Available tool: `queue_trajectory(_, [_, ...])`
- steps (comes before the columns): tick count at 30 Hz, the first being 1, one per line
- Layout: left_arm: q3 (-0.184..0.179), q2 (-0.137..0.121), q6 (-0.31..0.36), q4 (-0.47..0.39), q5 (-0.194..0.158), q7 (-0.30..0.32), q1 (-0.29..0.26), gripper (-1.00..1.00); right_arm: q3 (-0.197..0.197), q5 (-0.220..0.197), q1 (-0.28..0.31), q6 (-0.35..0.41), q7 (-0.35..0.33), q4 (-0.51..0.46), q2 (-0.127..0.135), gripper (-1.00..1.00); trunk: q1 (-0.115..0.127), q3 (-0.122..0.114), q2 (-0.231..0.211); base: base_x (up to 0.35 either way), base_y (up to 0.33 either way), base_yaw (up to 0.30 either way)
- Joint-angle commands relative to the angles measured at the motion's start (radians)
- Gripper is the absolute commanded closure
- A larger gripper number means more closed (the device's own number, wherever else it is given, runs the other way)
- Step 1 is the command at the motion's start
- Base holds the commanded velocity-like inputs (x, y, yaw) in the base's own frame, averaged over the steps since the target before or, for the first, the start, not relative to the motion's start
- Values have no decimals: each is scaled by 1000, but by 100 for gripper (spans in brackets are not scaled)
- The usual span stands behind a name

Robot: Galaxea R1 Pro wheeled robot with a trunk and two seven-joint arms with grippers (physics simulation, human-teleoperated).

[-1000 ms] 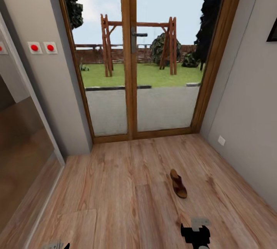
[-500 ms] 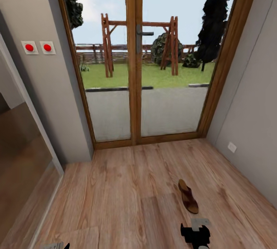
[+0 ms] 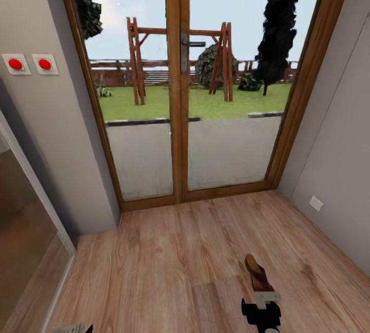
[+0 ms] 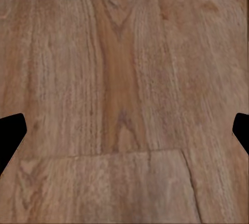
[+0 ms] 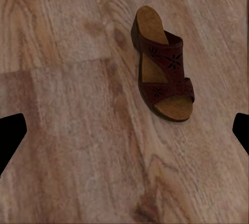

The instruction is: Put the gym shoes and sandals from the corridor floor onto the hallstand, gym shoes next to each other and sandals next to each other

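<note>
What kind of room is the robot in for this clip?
Most likely a home entrance corridor. A wood-framed glazed double door looks out on a garden, light brown wood-plank flooring runs between grey walls, and a heeled brown sandal with maroon straps lies on the floor.

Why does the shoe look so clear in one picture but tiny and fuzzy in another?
In the right wrist view the sandal is near the camera, so its strap pattern and a soft shadow along its side show. In the head view the same sandal is small, low in the frame, partly behind the right gripper, its details smeared. In the left wrist view the corridor floor looks evenly lit, grain slightly soft.
</note>
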State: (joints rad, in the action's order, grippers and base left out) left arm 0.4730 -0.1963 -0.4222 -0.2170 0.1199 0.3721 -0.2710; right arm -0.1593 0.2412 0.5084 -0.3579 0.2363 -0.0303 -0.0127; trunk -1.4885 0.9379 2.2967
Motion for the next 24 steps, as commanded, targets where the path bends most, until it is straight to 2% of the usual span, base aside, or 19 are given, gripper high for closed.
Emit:
queue_trajectory(1, [9, 0, -4, 1, 10, 4, -1, -100, -8, 11, 1, -3, 4, 1, 0, -100, 0, 0, 0, 298, 128, -240])
queue_trajectory(24, [9, 0, -4, 1, 10, 4, -1, -100, -8, 10, 1, -3, 5, 1, 0, -100, 0, -16, 0, 297, 124, -266])
